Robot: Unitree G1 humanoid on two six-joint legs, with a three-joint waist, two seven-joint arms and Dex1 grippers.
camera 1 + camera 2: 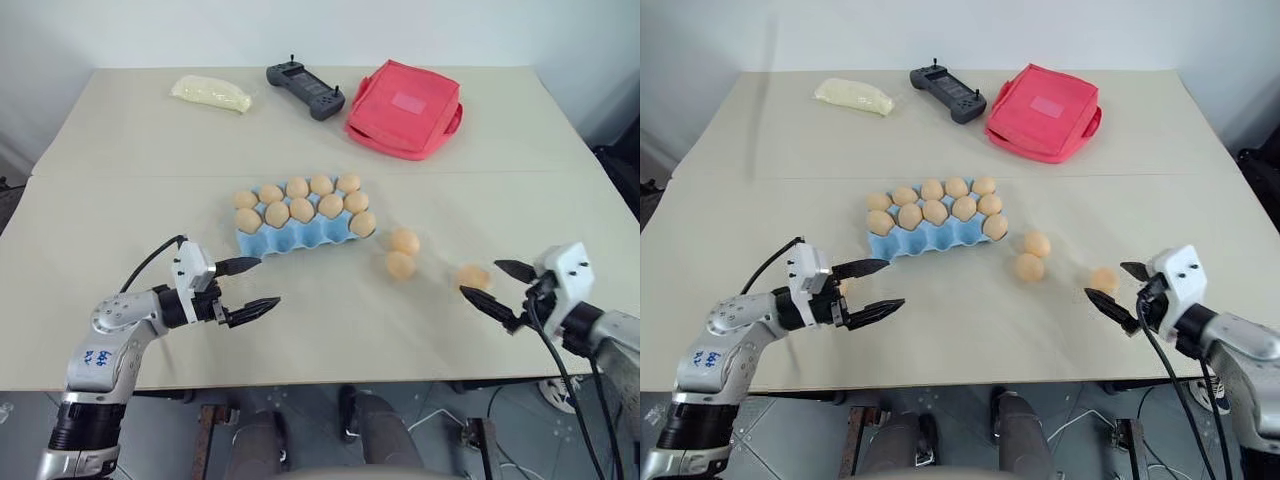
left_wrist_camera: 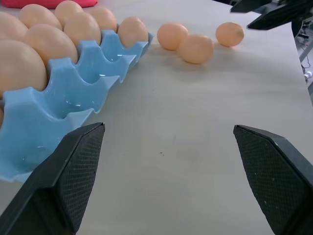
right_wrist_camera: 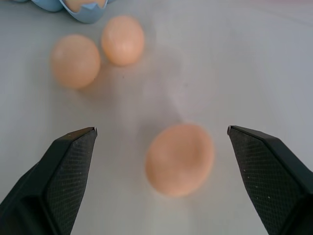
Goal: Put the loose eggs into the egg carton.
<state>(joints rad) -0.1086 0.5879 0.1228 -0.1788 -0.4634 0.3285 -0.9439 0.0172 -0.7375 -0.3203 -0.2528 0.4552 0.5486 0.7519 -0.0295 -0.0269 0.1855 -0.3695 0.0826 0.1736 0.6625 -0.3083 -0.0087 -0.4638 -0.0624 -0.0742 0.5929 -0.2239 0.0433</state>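
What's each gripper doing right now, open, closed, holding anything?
Left gripper: open, empty, near the egg carton.
Right gripper: open, empty, a loose egg lying between its fingers.

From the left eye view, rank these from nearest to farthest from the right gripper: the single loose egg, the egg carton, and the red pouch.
From the right gripper:
1. The single loose egg, on the table right beside its open fingertips.
2. The egg carton, at mid-table toward the robot's left.
3. The red pouch, at the table's far edge.
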